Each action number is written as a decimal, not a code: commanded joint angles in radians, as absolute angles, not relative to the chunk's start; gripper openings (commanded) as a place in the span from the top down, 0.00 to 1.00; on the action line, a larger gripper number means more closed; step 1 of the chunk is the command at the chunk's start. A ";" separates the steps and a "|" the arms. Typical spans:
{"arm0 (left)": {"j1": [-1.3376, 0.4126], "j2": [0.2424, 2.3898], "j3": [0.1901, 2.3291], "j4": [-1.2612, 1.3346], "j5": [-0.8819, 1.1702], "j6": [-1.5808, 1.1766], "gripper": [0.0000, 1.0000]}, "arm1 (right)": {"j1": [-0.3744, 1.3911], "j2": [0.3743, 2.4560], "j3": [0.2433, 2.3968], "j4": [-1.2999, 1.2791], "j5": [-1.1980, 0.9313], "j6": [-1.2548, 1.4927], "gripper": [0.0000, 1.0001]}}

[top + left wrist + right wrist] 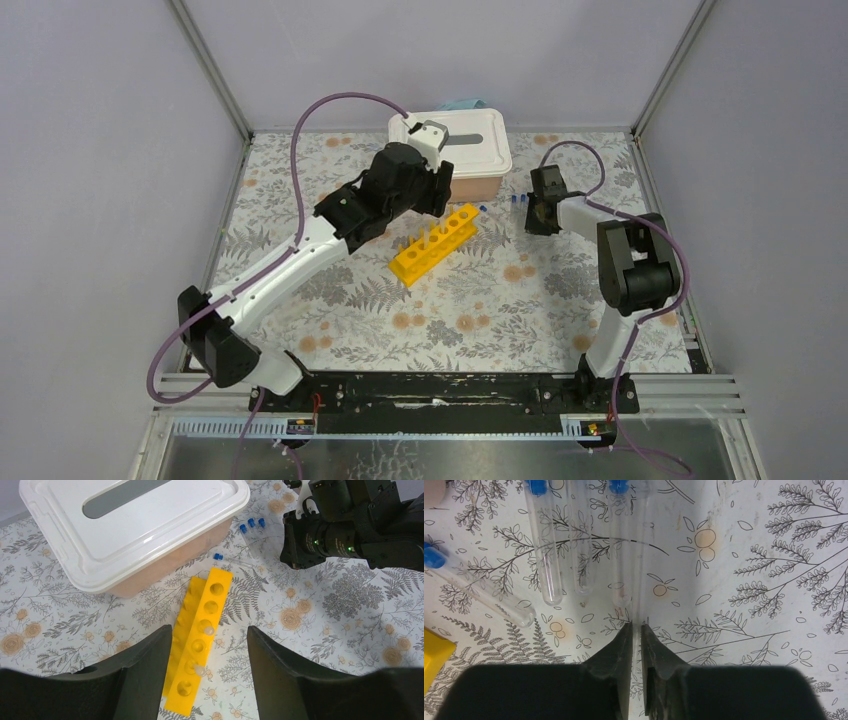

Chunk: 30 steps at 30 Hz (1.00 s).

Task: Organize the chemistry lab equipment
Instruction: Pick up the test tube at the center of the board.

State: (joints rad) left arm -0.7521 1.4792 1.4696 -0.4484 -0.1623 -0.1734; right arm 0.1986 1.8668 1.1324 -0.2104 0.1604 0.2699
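**Floral bench under grey walls: closing on a thin clear pipette**

The blue-capped tubes are lying side by side near the far edge of the bench, right of centre. The yellow rack is sitting mid-bench, holding two tubes. The right hand is closing on a thin clear pipette, its fingertips just short of the loose tubes' round ends. It should be gripping and lifting the pipette. The left hand is hanging released over the rack.

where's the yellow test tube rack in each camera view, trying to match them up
Top external: the yellow rack lies mid-table, angled, just in front of the white-lidded box.
Left wrist: lower centre, running up toward the box.
Right wrist: only one corner, at the lower left edge.
Shared landmark: the blue-capped tubes lying near the rack's far end.
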 commanded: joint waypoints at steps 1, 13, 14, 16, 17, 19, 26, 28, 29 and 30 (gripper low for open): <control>-0.756 1.438 1.449 -0.420 -0.184 -0.193 0.36 | 0.193 1.845 1.075 -0.248 0.141 0.285 0.87; -0.756 1.399 1.438 -0.462 -0.180 -0.216 0.36 | 0.193 1.739 1.023 -0.279 0.134 0.284 0.98; -0.756 1.399 1.441 -0.468 -0.178 -0.217 0.36 | 0.193 1.722 1.019 -0.282 0.132 0.283 0.98; -0.756 1.404 1.455 -0.486 -0.169 -0.220 0.35 | 0.193 1.685 1.008 -0.290 0.122 0.281 0.99; -0.755 1.408 1.463 -0.497 -0.165 -0.223 0.35 | 0.194 1.662 1.002 -0.295 0.117 0.281 0.99; -0.756 1.421 1.487 -0.517 -0.150 -0.229 0.34 | 0.197 1.613 0.984 -0.304 0.099 0.275 0.99; -0.754 1.489 1.566 -0.586 -0.060 -0.255 0.30 | 0.230 1.385 0.911 -0.339 -0.034 0.213 1.00; -0.752 1.514 1.594 -0.608 -0.023 -0.260 0.29 | 0.243 1.320 0.902 -0.354 -0.088 0.195 1.00; -0.748 1.528 1.613 -0.619 0.008 -0.265 0.29 | 0.257 1.288 0.902 -0.365 -0.113 0.186 1.00; -0.743 1.540 1.625 -0.628 0.046 -0.271 0.28 | 0.267 1.259 0.903 -0.375 -0.138 0.178 1.00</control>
State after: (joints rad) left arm -0.7517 1.4952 1.5574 -0.5785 -0.0738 -0.2420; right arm 0.2279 1.3663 0.9073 -0.3317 -0.0040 0.2333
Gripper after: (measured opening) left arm 0.709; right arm 0.017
